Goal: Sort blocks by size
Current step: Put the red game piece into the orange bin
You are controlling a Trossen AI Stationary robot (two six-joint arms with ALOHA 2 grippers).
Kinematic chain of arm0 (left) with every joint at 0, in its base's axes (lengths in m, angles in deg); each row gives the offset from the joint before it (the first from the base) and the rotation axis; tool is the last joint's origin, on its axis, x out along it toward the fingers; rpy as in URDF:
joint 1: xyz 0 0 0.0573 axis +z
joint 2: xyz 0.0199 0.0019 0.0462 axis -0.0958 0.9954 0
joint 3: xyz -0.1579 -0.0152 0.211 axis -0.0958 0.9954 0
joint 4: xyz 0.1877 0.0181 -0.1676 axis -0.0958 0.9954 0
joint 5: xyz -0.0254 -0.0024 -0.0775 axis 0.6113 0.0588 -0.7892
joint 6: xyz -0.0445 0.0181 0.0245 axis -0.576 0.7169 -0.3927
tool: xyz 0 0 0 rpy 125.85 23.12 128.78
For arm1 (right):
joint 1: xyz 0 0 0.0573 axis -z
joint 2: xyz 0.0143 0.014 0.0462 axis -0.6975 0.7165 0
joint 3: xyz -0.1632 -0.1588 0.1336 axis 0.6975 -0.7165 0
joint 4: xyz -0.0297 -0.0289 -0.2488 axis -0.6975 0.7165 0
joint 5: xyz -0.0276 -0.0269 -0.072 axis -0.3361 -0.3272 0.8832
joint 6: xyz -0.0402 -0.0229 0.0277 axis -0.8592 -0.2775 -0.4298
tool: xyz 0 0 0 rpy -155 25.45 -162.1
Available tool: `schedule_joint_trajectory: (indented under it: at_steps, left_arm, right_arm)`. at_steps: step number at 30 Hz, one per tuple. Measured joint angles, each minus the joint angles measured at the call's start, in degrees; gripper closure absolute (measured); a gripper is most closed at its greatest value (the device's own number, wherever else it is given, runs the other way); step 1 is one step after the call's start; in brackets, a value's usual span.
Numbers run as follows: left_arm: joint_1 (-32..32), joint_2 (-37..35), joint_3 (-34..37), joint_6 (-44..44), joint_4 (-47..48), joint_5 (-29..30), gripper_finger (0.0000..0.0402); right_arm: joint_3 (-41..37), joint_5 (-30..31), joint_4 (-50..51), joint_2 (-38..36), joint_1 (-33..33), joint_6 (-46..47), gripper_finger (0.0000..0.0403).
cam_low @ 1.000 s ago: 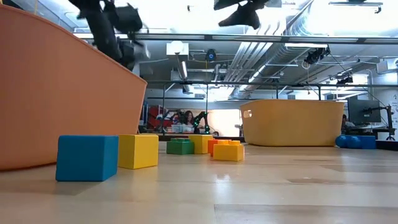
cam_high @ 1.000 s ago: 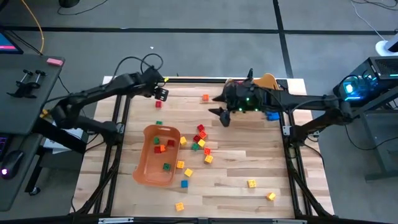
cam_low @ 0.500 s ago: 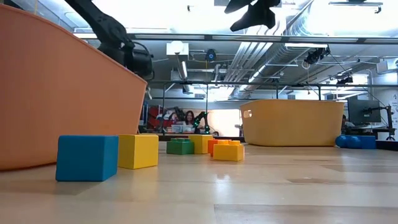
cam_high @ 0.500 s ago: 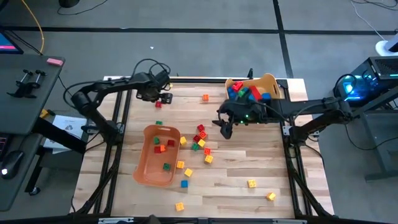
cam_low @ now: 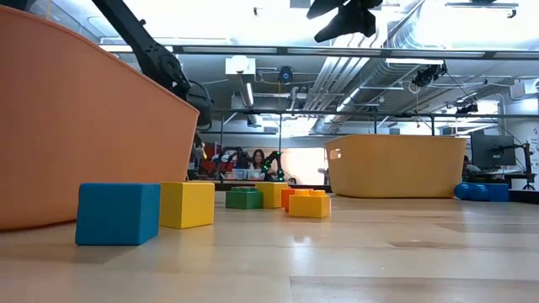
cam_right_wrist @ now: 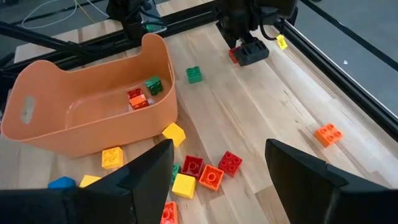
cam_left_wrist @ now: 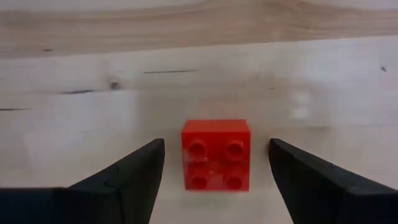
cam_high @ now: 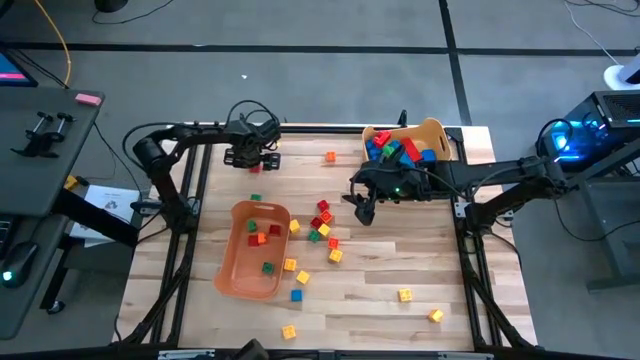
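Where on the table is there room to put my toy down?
Bare wood lies right of the orange bin, around two lone yellow blocks. It is crowded at the block cluster beside the bin, below the right pincer.

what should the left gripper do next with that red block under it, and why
Probably lower a little and close. In the left wrist view the small red block lies on the table between the left gripper's open fingers, centred and untouched on both sides. It looks already lined up. The right gripper waits, open, above the loose blocks mid-table.
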Motion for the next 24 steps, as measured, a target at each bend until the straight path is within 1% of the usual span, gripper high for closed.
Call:
schedule_joint_trajectory:
  at_steps: [5, 7, 9, 13, 16, 18, 20, 21, 24]
  left_arm:
    - [0.0, 1.4, -0.2, 1.0, -0.7, 0.2, 0.0130]
    - [0.0, 1.5, -0.2, 1.2, -0.9, -0.2, 0.0147]
    - [0.0, 1.6, -0.2, 1.2, -1.4, -1.4, 0.0184]
    - [0.1, 1.2, -0.2, 2.8, -1.4, -4.7, 0.0301]
    - [-0.5, 0.0, 0.1, 4.8, -1.3, -7.1, 0.0305]
    - [-1.5, -2.0, 0.3, 6.0, -0.2, -11.8, 0.0305]
    - [-3.0, -5.3, 0.2, 8.0, 0.3, -15.0, 0.0305]
    - [-4.1, -7.2, 0.2, 9.2, 0.6, -15.5, 0.0305]
    - [-10.2, -14.6, 0.2, 11.1, 1.2, -16.9, 0.0305]
  right_arm:
    - [0.0, 0.0, -0.1, 0.0, 0.0, 0.9, 0.0151]
    - [0.0, 0.0, -0.2, 0.0, 0.0, 1.0, 0.0151]
    - [0.0, 0.0, -0.6, 0.0, 0.0, 1.0, 0.0151]
    - [0.0, 0.0, -1.8, 0.0, 0.0, 0.7, 0.0151]
    - [0.0, 0.0, -2.2, 0.0, 0.0, -0.8, 0.0151]
    - [0.0, 0.0, -2.2, 0.0, 0.0, -2.0, 0.0151]
    - [0.0, 0.0, -2.3, 0.0, 0.0, -3.9, 0.0151]
    - [0.0, 0.0, -2.4, 0.0, 0.0, -5.0, 0.0151]
    - [0.0, 0.0, -2.4, 0.0, 0.0, -8.0, 0.0151]
